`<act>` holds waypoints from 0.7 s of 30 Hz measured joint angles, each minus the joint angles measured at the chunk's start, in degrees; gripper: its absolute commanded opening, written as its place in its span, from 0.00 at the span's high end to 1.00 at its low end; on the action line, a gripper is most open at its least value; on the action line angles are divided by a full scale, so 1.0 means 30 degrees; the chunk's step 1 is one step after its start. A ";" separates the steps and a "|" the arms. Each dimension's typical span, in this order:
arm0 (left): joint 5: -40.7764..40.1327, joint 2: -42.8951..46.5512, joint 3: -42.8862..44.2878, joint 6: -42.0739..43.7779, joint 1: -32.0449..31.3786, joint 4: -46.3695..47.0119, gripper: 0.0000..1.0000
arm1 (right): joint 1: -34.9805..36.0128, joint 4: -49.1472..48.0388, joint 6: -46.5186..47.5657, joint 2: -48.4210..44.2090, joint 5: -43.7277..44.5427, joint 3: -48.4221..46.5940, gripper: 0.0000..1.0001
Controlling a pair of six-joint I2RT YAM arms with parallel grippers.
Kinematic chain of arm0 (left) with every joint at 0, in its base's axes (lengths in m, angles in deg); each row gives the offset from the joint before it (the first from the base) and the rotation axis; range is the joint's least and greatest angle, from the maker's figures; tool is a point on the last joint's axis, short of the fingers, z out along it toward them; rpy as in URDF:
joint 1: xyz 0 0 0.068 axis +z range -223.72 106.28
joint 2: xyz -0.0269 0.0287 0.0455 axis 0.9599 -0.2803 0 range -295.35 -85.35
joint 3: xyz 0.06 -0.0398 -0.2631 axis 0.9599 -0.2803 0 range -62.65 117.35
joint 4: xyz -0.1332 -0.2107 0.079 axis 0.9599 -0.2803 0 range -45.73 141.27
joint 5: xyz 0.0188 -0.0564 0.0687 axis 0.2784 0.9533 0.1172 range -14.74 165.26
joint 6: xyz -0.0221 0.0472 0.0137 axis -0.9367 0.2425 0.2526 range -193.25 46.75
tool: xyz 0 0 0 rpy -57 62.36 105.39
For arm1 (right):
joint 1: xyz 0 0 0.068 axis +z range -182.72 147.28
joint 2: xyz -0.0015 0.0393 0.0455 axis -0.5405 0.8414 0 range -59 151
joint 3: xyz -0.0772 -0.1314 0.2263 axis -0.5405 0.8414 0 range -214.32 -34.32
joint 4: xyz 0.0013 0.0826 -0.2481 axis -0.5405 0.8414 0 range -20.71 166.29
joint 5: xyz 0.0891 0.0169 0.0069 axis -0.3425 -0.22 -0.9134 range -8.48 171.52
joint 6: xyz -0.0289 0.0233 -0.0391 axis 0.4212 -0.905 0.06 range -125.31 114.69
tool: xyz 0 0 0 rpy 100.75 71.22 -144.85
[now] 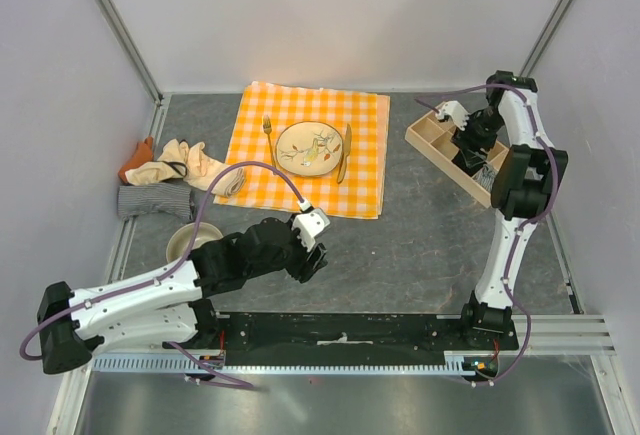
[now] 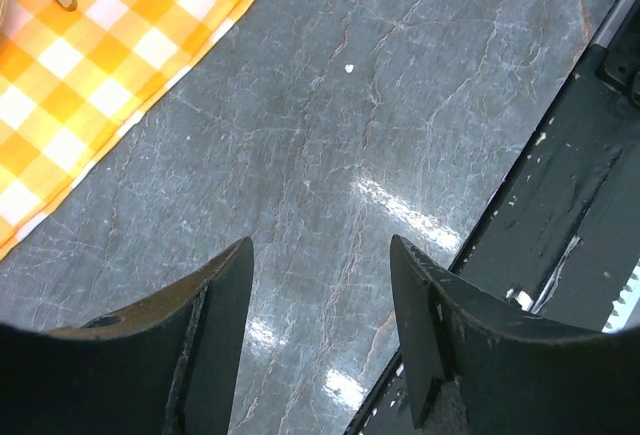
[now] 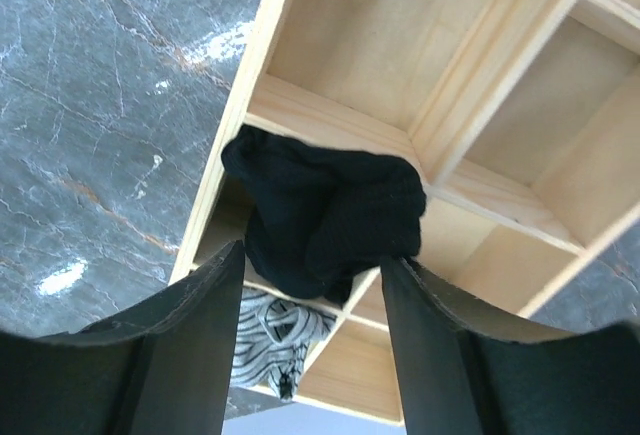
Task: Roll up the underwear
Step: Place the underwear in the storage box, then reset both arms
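A loose pile of underwear lies at the table's left edge: an orange one (image 1: 133, 160), cream ones (image 1: 185, 162) and a grey-and-white striped one (image 1: 152, 200). A black bundled one (image 3: 325, 210) sits in a compartment of the wooden tray (image 3: 262, 73), with a striped bundled one (image 3: 268, 330) in the compartment beside it. My right gripper (image 3: 312, 260) is open just above the black one, a finger on each side. In the top view it (image 1: 468, 142) hovers over the tray (image 1: 428, 141). My left gripper (image 2: 320, 245) is open and empty over bare table, near the middle front (image 1: 310, 248).
The orange-and-white checked tablecloth (image 1: 310, 190) holds a plate (image 1: 300, 131), fork and knife at the back centre; its corner shows in the left wrist view (image 2: 90, 65). A bowl (image 1: 181, 241) sits by the left arm. The black base rail (image 2: 580, 185) runs along the front.
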 measured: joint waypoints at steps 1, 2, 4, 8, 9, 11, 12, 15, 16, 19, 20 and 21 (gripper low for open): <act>0.0000 0.0073 0.0000 0.0000 0.0000 0.0000 0.37 | -0.0036 0.0058 -0.0051 -0.0073 0.0000 -0.0109 0.35; 0.0000 0.0175 0.0000 0.0000 0.0000 0.0007 0.37 | -0.0087 0.0109 -0.0102 -0.0182 0.0007 -0.0189 0.35; 0.0000 0.0299 0.0000 0.0000 0.0000 0.0007 0.37 | -0.0153 0.0182 -0.0233 -0.0459 -0.0007 -0.0248 0.35; 0.0007 0.0430 0.0000 0.0000 0.0000 0.0007 0.37 | -0.0153 0.0284 -0.0525 -0.1173 -0.0204 -0.0262 0.38; 0.0007 0.0444 0.0000 0.0000 0.0007 0.0007 0.37 | -0.0146 0.0306 -0.0619 -0.1311 -0.0313 -0.0313 0.39; 0.0007 0.0495 0.0000 0.0000 0.0029 0.0007 0.37 | -0.0146 0.0335 -0.0823 -0.1501 -0.0576 -0.0430 0.44; 0.0007 0.0539 0.0000 0.0000 0.0036 0.0007 0.37 | -0.0131 0.0364 -0.0918 -0.1537 -0.0750 -0.0517 0.46; 0.0029 0.0648 0.0000 0.0000 0.0058 0.0022 0.37 | -0.0131 0.0379 -0.1348 -0.1537 -0.0976 -0.0597 0.51; 0.0029 0.0678 0.0000 0.0000 0.0087 0.0029 0.37 | -0.0131 0.0401 -0.1501 -0.1515 -0.0998 -0.0597 0.52; 0.0029 0.0714 0.0000 0.0000 0.0131 0.0029 0.37 | -0.0131 0.0372 -0.1953 -0.1355 -0.0991 -0.0597 0.56; 0.0036 0.0714 0.0000 0.0000 0.0131 0.0029 0.37 | -0.0131 0.0328 -0.2106 -0.1224 -0.0991 -0.0597 0.58; 0.0044 0.0714 0.0000 0.0000 0.0131 0.0029 0.37 | -0.0131 0.0197 -0.2229 -0.1078 -0.0984 -0.0590 0.59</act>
